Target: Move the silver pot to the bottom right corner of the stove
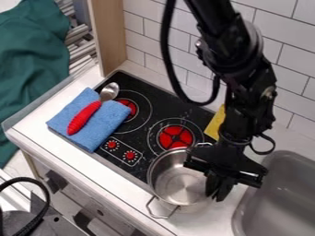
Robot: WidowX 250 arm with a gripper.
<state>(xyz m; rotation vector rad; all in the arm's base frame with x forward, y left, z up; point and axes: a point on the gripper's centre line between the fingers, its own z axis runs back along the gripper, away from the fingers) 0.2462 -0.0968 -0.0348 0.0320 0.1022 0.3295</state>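
The silver pot [179,179] is at the stove's lower right edge, partly over the black stovetop [161,97] and partly over the white counter. It is open at the top, with one wire handle toward the counter's front and another near the red-centred burner. My gripper [218,189] hangs down at the pot's right rim and overlaps it in the view. The arm hides part of that rim, and whether the gripper holds it cannot be made out.
A folded blue cloth [111,120] lies on the stove's left side, with a red-handled spoon [85,117] on it. A yellow object [215,123] is behind the arm. A grey sink [280,196] is at right, a tiled wall behind.
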